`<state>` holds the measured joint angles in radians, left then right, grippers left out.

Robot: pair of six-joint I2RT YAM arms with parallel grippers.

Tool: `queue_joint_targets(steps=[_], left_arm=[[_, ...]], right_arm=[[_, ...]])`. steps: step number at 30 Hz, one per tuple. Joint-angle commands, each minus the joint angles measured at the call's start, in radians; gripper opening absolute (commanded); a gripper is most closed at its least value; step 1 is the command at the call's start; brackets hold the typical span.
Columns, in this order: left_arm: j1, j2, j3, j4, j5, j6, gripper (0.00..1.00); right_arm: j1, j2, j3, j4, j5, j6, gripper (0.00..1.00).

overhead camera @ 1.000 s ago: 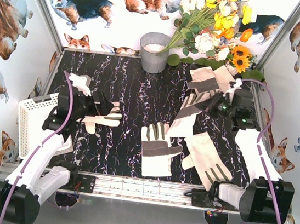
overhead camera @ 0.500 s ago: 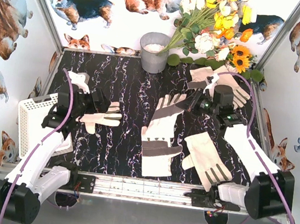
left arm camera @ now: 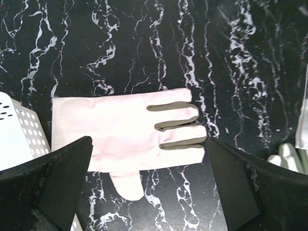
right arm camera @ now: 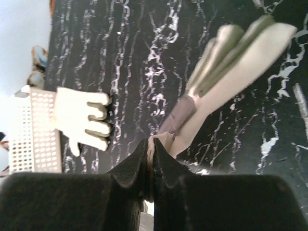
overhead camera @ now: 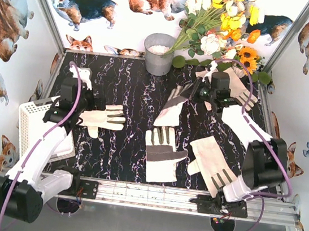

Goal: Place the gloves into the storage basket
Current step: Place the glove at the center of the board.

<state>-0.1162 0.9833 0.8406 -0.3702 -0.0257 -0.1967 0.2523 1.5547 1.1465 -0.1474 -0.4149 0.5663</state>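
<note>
A cream glove with grey-brown finger patches lies flat on the black marble table, right beside the white lattice storage basket. My left gripper hovers over it, open, with one finger on each side of it. From above, that glove lies next to the basket under the left gripper. My right gripper is shut on the thumb side of another glove, which hangs off the table. The wrist view shows the thumb side pinched and the held glove's fingers dangling. Two more gloves lie near the front.
A grey metal bucket stands at the back middle, with a bunch of artificial flowers to its right. Another glove lies at the back right behind the right arm. Corgi-print walls close in the table on three sides.
The right arm has swung left and back, carrying its glove along. The left gripper has drawn back a little, showing more of the glove beneath.
</note>
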Motion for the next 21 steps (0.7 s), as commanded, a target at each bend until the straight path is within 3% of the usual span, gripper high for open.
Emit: queue_joint_targets(steps=[1, 8, 10, 12, 14, 18, 21], left_arm=[[0.015, 0.055, 0.028, 0.003, -0.043, 0.056, 1.0], [0.015, 0.174, 0.021, 0.034, -0.062, 0.039, 1.0], [0.013, 0.2, 0.028, -0.003, -0.062, 0.07, 0.98], [0.003, 0.226, 0.042, -0.057, -0.091, 0.116, 0.94], [-0.02, 0.25, 0.052, -0.101, -0.135, 0.188, 0.93], [-0.055, 0.295, 0.044, -0.086, -0.171, 0.331, 0.95], [-0.076, 0.333, 0.02, -0.036, -0.143, 0.451, 0.96]], right_arm=[[-0.034, 0.068, 0.064, 0.043, 0.072, -0.08, 0.0], [-0.113, 0.212, 0.084, 0.088, -0.005, -0.016, 0.01], [-0.126, 0.235, 0.091, 0.077, -0.012, -0.026, 0.16], [-0.135, 0.243, 0.088, 0.07, -0.022, -0.036, 0.41], [-0.141, 0.242, 0.083, 0.071, -0.033, -0.045, 0.53], [-0.145, 0.239, 0.099, 0.055, -0.058, -0.062, 0.69], [-0.145, 0.229, 0.119, 0.028, -0.087, -0.066, 0.74]])
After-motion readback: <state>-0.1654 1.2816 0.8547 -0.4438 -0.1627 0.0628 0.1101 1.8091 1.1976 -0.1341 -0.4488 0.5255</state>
